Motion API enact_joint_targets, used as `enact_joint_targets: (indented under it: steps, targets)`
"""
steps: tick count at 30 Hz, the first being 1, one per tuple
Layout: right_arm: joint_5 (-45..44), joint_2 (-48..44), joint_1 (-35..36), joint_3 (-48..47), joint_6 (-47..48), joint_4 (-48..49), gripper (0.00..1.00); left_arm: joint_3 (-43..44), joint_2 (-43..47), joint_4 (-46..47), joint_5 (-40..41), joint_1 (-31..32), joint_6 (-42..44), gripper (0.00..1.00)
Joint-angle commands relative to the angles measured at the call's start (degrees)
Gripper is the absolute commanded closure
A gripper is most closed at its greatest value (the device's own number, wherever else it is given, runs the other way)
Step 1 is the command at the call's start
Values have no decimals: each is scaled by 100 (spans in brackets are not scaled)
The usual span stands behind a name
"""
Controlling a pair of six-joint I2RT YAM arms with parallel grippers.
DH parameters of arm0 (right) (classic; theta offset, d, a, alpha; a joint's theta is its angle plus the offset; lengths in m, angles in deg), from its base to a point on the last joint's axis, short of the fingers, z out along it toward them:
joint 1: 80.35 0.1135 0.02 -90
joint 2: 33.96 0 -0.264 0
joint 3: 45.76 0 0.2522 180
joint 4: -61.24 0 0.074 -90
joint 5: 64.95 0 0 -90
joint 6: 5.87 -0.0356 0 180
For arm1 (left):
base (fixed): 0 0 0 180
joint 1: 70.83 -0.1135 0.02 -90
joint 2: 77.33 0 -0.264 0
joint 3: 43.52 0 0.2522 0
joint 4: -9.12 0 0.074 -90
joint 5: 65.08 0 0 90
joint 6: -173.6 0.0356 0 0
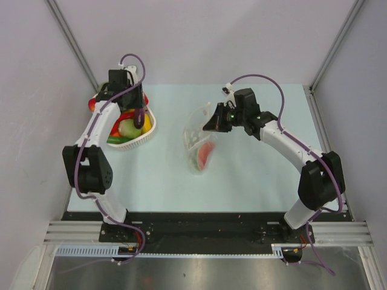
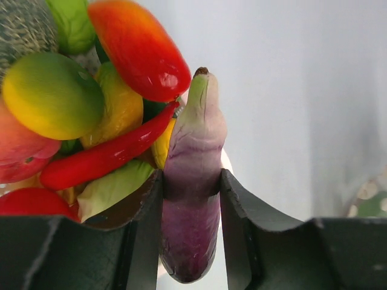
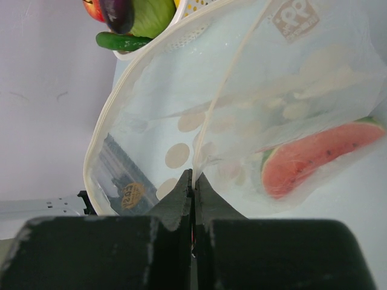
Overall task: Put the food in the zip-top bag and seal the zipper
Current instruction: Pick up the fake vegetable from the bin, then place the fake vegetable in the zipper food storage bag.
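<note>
Zip-top bag holds watermelon slice; left wrist shows eggplant clamped.

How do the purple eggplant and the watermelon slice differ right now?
The purple toy eggplant is green-tipped; the red watermelon slice is green-rinded. The eggplant is at the white slotted basket, clamped by the left gripper; the slice lies loose inside the clear zip-top bag, whose edge the right gripper pinches. Both are glossy toy food.
</note>
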Motion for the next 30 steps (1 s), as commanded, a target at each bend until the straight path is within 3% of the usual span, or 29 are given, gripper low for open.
enact_joint_targets:
  steps: [1,6,9,16,22,30]
  targets:
    - [216,-182,-6,-48,-12,285,100,2,921,179,-398,-26,-141,90]
    - [391,-147,47,-75,-65,451,100,-182,1938,951,-1566,70,-808,89]
    - [646,-95,90,-84,-179,601,100,-279,2432,1444,-1813,553,-783,88]
    - [805,-33,117,-163,-329,733,100,-455,2794,1717,-1656,1879,-896,86]
    - [910,2,126,-224,-390,768,100,-1156,2654,1867,-1235,2680,-1196,85]
    - [911,-94,108,-207,-373,812,100,-1685,2592,1201,-926,2910,-1038,85]
